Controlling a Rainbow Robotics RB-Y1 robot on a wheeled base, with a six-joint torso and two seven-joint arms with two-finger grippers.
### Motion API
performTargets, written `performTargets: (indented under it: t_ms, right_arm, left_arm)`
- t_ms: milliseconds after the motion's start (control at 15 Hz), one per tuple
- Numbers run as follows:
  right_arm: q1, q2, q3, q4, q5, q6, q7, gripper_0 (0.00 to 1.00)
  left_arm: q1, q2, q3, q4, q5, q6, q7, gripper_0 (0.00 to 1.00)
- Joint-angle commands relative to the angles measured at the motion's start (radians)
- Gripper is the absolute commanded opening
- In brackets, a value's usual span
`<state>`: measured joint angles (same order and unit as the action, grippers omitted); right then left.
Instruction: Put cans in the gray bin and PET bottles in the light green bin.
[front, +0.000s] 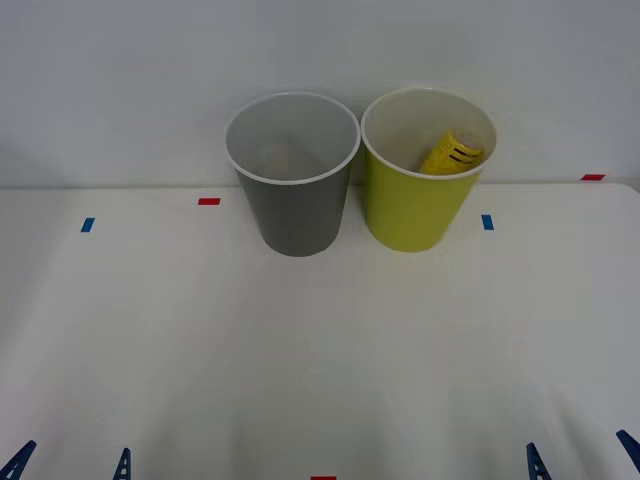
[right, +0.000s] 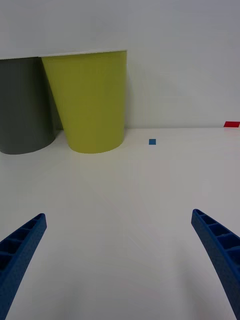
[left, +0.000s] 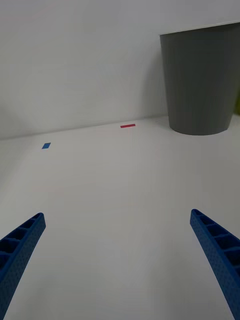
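The gray bin (front: 293, 200) stands at the back of the white table, left of the light green bin (front: 415, 205); the two stand close together. A yellow-labelled PET bottle (front: 452, 154) leans inside the light green bin. I cannot make out any cans; the gray bin's inside looks pale and bare. My left gripper (front: 70, 465) sits open at the near left edge, and my right gripper (front: 583, 462) sits open at the near right edge, both far from the bins. The right wrist view shows both bins, light green bin (right: 90, 100) and gray bin (right: 22, 107). The left wrist view shows the gray bin (left: 202, 80).
Small tape marks lie on the table: blue (front: 88, 225), red (front: 209, 201), blue (front: 487, 222), red (front: 593, 177) and red at the near edge (front: 323, 478). A pale wall rises right behind the bins.
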<state>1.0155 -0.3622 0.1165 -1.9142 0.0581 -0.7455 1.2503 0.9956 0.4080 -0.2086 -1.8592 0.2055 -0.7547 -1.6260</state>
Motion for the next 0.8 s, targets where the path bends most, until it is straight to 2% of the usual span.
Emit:
performTargets:
  t_ms: [67, 800]
  right_arm:
    - [0.000, 0.000, 0.000, 0.000, 0.000, 0.000, 0.000, 1.00]
    - [0.000, 0.000, 0.000, 0.000, 0.000, 0.000, 0.000, 1.00]
  left_arm:
    - [0.000, 0.000, 0.000, 0.000, 0.000, 0.000, 0.000, 1.00]
    - [0.000, 0.000, 0.000, 0.000, 0.000, 0.000, 0.000, 1.00]
